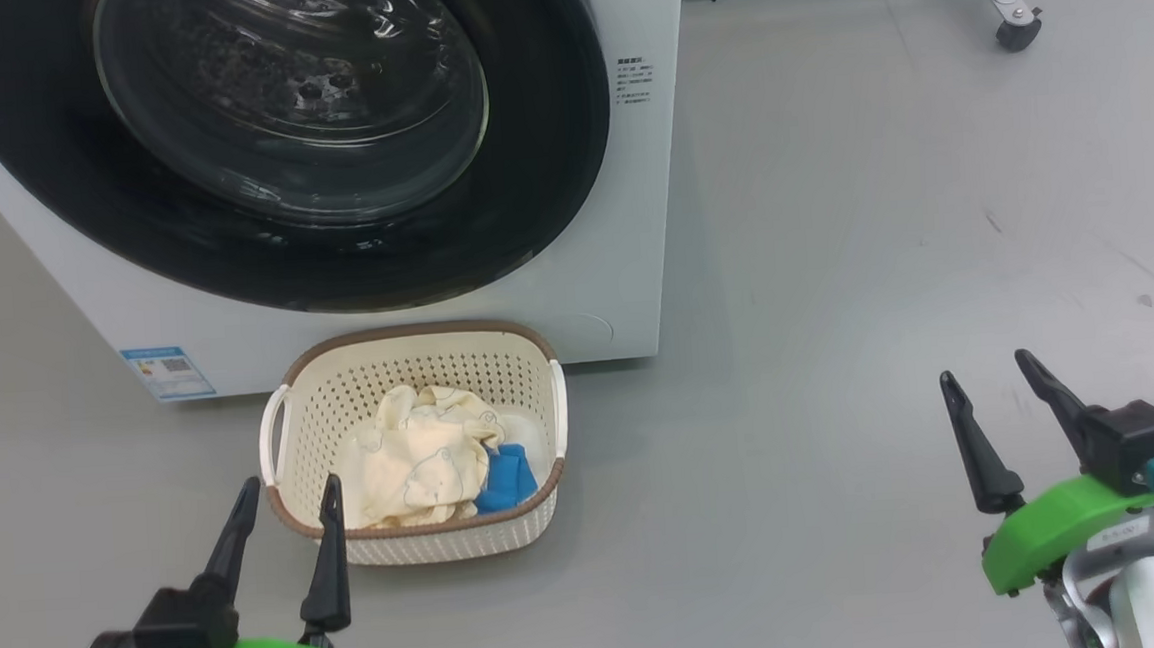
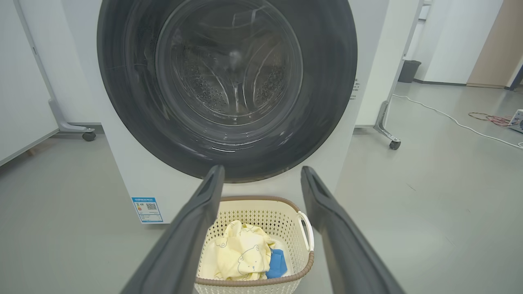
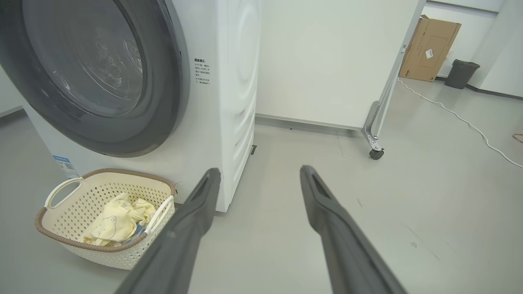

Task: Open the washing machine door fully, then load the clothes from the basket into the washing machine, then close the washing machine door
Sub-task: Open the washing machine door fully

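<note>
We note the washing machine door [image 1: 293, 101] closed, ahead of and above our left gripper [image 1: 290, 482]; right gripper [image 1: 984, 366] sits well to its right. Both spread wide, empty.

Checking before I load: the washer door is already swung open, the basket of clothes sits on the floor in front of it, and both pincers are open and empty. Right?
No: the washing machine door is shut, as the left wrist view shows. The basket of clothes does sit in front, and the left pincer and right pincer are open and empty.
</note>
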Available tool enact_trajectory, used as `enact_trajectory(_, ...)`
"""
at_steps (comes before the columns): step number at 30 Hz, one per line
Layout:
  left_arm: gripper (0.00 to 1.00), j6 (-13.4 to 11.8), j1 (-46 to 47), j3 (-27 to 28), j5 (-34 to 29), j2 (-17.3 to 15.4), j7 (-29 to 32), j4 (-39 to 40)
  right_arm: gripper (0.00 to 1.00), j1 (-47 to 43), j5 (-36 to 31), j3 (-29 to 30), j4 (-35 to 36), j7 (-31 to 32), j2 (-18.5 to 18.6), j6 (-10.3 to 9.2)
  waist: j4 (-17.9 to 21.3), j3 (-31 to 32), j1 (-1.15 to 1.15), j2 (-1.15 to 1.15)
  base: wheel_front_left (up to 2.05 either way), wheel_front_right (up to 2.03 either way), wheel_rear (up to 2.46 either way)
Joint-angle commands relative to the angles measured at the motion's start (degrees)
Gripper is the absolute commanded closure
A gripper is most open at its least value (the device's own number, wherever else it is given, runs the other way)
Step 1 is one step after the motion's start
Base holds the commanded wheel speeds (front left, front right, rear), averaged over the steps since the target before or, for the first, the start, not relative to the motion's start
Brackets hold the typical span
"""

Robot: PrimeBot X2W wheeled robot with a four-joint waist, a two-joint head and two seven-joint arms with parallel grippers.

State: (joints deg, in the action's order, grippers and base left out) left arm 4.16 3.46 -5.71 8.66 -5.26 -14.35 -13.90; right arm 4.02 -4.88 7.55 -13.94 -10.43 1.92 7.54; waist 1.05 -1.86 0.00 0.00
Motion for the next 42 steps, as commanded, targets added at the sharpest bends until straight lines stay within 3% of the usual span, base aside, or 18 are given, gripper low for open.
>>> enact_trajectory(1,0.00,-0.10,2.64,2.02,0.01,-0.95,-0.64,2.15,0.00,3.42,0.20,-1.01,1.78,-0.69,0.96,-0.05,0.02,-0.02,0.00,0.00,0.84,0.84,-1.68)
enact_trajectory(10,0.00,-0.09,2.21,1.84,-0.39,-0.98,-0.65,2.22,0.00,3.45,0.08,-0.92,1.91,-0.61,0.96,-0.05,0.22,-0.01,0.00,0.00,0.45,0.45,-0.90)
enact_trajectory(42,0.00,0.56,3.45,1.22,0.53,-0.78,-0.65,1.30,0.00,4.24,-0.83,-0.39,2.50,-0.13,0.96,-0.05,-0.52,-1.96,0.00,0.00,0.00,0.00,0.00)
